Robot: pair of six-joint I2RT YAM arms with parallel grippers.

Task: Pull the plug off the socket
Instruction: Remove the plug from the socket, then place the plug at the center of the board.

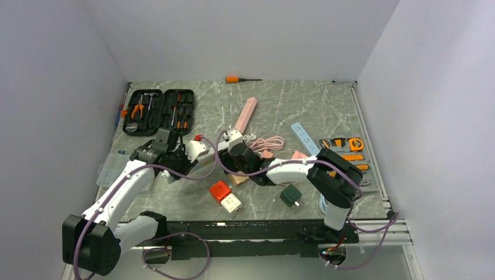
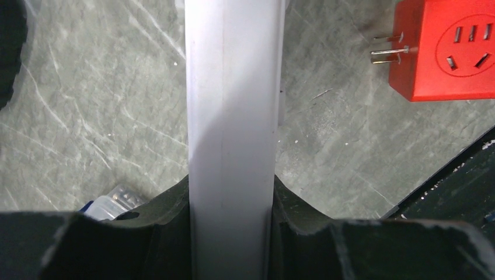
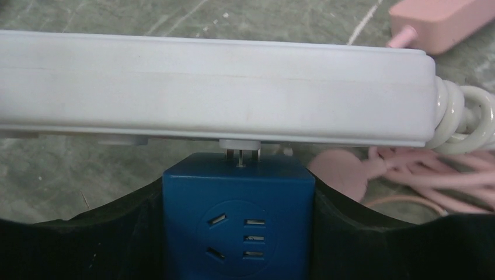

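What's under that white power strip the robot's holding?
A blue plug cube, its metal prongs bridging a small gap into the white power strip. How far they reach inside is hidden.

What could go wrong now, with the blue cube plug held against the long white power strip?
1. The metal prongs of the blue cube plug show only slightly below the long white power strip. A tilted pull by the right gripper might bend or jam them.
2. The left gripper clamps the strip across its width only, so it may twist or slip when the plug releases.
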